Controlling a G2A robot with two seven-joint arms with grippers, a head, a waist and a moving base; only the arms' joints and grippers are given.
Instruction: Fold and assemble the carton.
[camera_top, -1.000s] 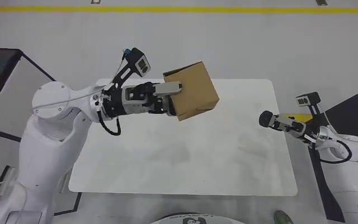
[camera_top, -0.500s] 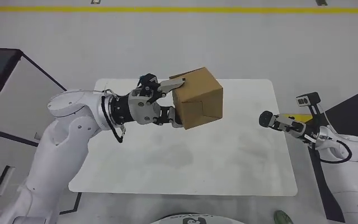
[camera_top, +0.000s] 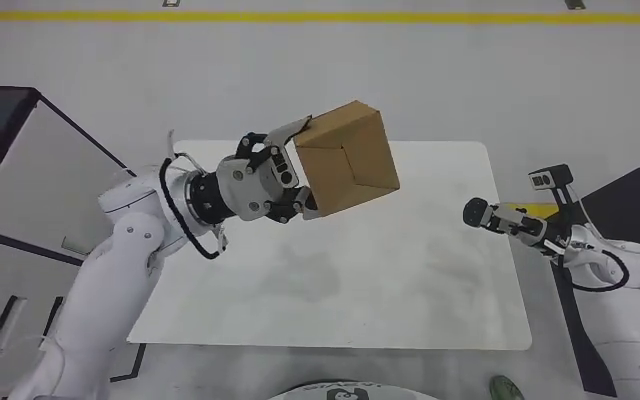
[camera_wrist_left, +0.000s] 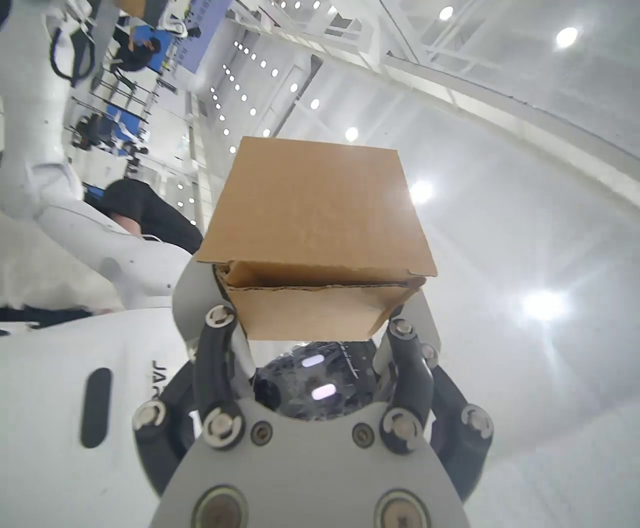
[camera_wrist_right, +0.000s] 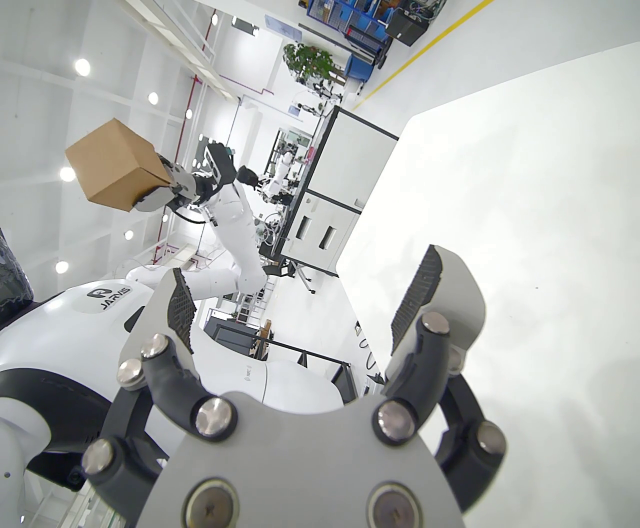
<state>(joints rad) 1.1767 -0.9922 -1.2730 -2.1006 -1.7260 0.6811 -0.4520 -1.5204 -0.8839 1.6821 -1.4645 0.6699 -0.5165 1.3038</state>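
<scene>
my left gripper (camera_top: 302, 167) grips the carton (camera_top: 345, 158), held up over the middle of the table's (camera_top: 400, 290) far edge; my right gripper (camera_wrist_right: 305, 290) hangs spread apart off the table's right edge.

The carton (camera_top: 345, 160), around twelve o'clock over the table (camera_top: 430, 290), is plain tan-brown cardboard, unprinted, its cut edge showing paler wavy fluting. The table is flat white with faint grey smudges. The left gripper (camera_top: 298, 168) is pale silver-grey with black links. The right gripper (camera_top: 470, 212), at three o'clock, is coloured the same, its pads (camera_wrist_right: 415, 290) black and finely ribbed. A yellow stripe (camera_top: 320, 16) crosses the light grey floor (camera_top: 500, 80) at twelve o'clock
</scene>
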